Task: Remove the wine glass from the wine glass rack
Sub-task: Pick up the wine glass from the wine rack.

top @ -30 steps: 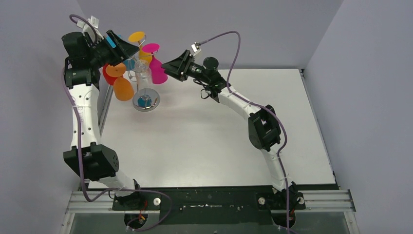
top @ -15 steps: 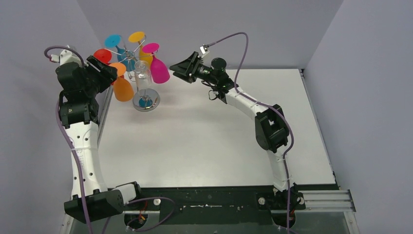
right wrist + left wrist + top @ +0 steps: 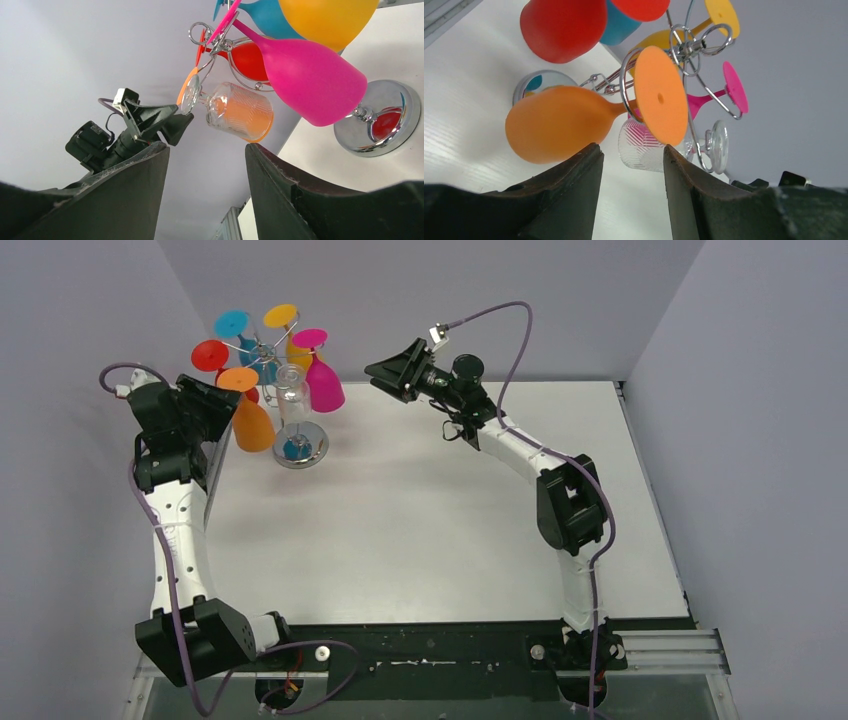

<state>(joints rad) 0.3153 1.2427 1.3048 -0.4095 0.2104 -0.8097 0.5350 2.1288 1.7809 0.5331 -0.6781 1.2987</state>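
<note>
The wine glass rack (image 3: 301, 447) stands at the table's far left, its shiny round base under curled wire arms. Several glasses hang upside down from it: red, blue, yellow, pink (image 3: 324, 388), orange (image 3: 252, 422) and a clear one (image 3: 291, 390). My left gripper (image 3: 212, 410) is open and empty just left of the orange glass (image 3: 554, 125); the clear glass (image 3: 649, 147) shows beyond its fingertips. My right gripper (image 3: 385, 370) is open and empty to the right of the rack, apart from the pink glass (image 3: 310, 80) and the clear glass (image 3: 240, 110).
Grey walls close in behind and left of the rack. The rack's base also shows in the right wrist view (image 3: 380, 120) and the left wrist view (image 3: 541, 82). The left gripper shows in the right wrist view (image 3: 150, 120). A metal rail (image 3: 212, 455) runs along the table's left edge.
My left gripper has dropped from above the rack's top to its left side, beside the orange glass. My right gripper has drawn back to the right, away from the pink glass.
</note>
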